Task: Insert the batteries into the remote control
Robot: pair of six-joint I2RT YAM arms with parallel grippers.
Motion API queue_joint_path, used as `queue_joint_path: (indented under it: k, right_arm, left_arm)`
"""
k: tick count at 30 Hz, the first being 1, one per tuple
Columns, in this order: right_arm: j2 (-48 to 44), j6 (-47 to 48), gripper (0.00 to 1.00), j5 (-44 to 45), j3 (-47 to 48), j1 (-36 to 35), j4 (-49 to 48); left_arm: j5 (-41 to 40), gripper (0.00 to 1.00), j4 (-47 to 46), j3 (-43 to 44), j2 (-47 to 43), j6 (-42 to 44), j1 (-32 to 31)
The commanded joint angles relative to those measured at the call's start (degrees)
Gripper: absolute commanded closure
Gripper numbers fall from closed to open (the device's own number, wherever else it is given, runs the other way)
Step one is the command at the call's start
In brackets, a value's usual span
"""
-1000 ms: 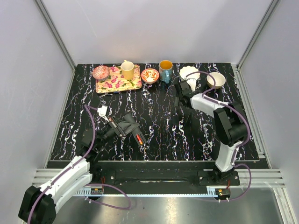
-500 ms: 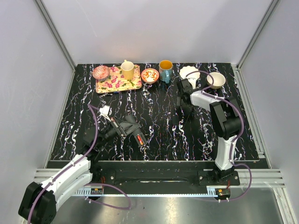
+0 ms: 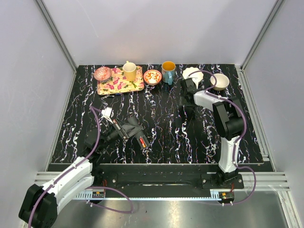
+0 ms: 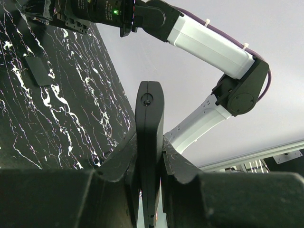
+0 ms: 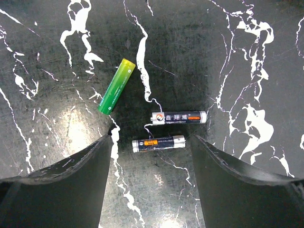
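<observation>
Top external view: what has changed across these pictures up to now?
The right arm drew its elbow in leftward, nudging the right end effector slightly right; it hangs open over the batteries. The left end effector edged slightly right, still shut on the remote control. Tray and cups stayed put.

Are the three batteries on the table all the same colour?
No, the green-yellow battery plainly differs from the two black batteries lying beside it.

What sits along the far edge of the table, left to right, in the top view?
Pink dish → yellow cup → red patterned bowl → blue mug → white scalloped dish → cream bowl.
</observation>
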State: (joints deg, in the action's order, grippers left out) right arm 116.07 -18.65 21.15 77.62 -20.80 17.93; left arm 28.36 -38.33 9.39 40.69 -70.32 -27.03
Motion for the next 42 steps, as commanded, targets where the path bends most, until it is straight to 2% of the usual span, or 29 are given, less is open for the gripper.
queue_joint_path:
  k: [1, 8, 24, 26, 30, 34, 42]
  right_arm:
    - [1.17, 0.55, 0.28, -1.28, 0.77, 1.02, -0.53]
    - [1.70, 0.20, 0.28, -2.25, 0.16, 1.64, -0.62]
    - [-0.49, -2.26, 0.41, -5.32, -2.83, 2.60, -0.97]
    - [-1.02, -2.88, 0.41, -5.94, -3.44, 2.52, -1.14]
    - [-2.08, -3.67, 0.33, -6.47, -4.59, 2.60, -1.41]
    - [-2.78, -3.14, 0.32, -6.47, -5.55, 2.60, -1.50]
    - [-3.13, -2.35, 0.43, -6.38, -6.70, 2.60, -1.32]
  left_arm:
    - [1.00, 1.00, -4.65, 2.04, 0.27, 0.80, -0.13]
    - [1.35, 1.00, -5.79, 2.04, 1.41, 0.54, -0.13]
    - [1.08, 1.00, -6.15, 1.25, 0.71, -0.16, -0.13]
    - [1.08, 1.00, -6.15, 1.16, 0.45, -0.25, -0.13]
    - [1.08, 1.00, -6.23, 0.98, 0.27, -0.51, -0.13]
    - [1.00, 1.00, -6.41, 0.63, 0.01, -0.78, -0.13]
    - [1.00, 1.00, -7.29, 0.10, 0.01, -1.48, -0.13]
